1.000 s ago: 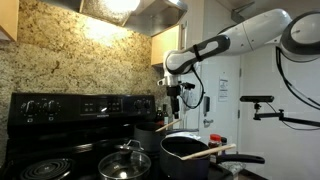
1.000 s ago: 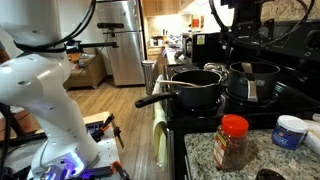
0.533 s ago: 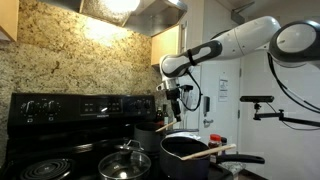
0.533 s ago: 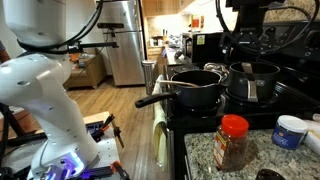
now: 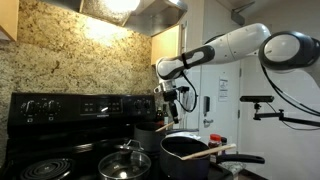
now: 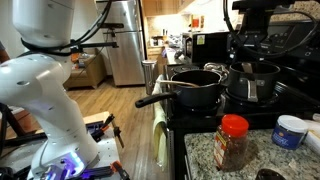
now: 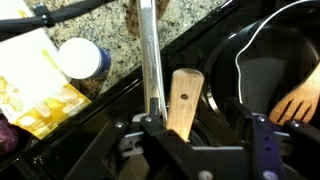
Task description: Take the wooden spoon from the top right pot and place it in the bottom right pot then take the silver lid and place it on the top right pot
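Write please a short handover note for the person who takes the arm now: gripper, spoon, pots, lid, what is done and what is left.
The gripper hangs above the small grey pot, jaws apart around the handle of the wooden spoon; no firm grip seen.
The spoon is not yet in the black pot; the wooden utensil lying there is another one.
The lid sits on the stove beside the black pot.
Done: nothing. Left: grasp spoon, move it to black pot, then lid onto grey pot.

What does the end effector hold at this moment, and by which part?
Nothing, it seems: the handle end of the wooden spoon stands inside the open end effector, and no closed grip is visible.
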You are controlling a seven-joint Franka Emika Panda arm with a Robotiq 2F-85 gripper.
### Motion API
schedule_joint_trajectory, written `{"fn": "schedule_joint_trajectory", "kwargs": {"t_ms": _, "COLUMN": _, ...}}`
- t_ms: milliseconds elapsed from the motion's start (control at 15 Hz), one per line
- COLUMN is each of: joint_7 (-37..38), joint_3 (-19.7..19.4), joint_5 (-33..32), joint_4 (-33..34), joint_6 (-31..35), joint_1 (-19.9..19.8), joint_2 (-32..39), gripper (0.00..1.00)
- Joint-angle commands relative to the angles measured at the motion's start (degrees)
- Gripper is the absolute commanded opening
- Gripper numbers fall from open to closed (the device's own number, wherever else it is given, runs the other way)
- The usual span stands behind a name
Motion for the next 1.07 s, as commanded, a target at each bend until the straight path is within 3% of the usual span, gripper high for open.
{"fn": "schedule_joint_trajectory", "kwargs": {"t_ms": 0, "joint_7": 0.41, "joint_3": 0.75, "joint_5": -0.85, "joint_4": 4.05, "joint_6": -2.74, "joint_1": -0.95, "joint_2": 1.92, "gripper": 0.39}}
{"fn": "schedule_joint_trajectory", "kwargs": {"t_ms": 333, "joint_7": 0.45, "joint_3": 0.78, "joint_5": -0.79, "joint_4": 4.92, "joint_6": -2.96, "joint_1": -1.28, "joint_2": 2.26, "gripper": 0.07}}
{"fn": "schedule_joint_trajectory", "kwargs": {"t_ms": 733, "joint_7": 0.70, "joint_3": 0.85, "joint_5": -0.19, "joint_4": 4.11, "joint_6": -2.29, "joint_1": -1.50, "joint_2": 0.96, "gripper": 0.10}}
{"fn": "schedule_joint_trajectory", "kwargs": {"t_ms": 1000, "joint_7": 2.37, "joint_3": 0.70, "joint_5": 0.23, "joint_4": 0.61, "joint_6": 1.98, "joint_1": -1.64, "joint_2": -3.81, "gripper": 0.10}}
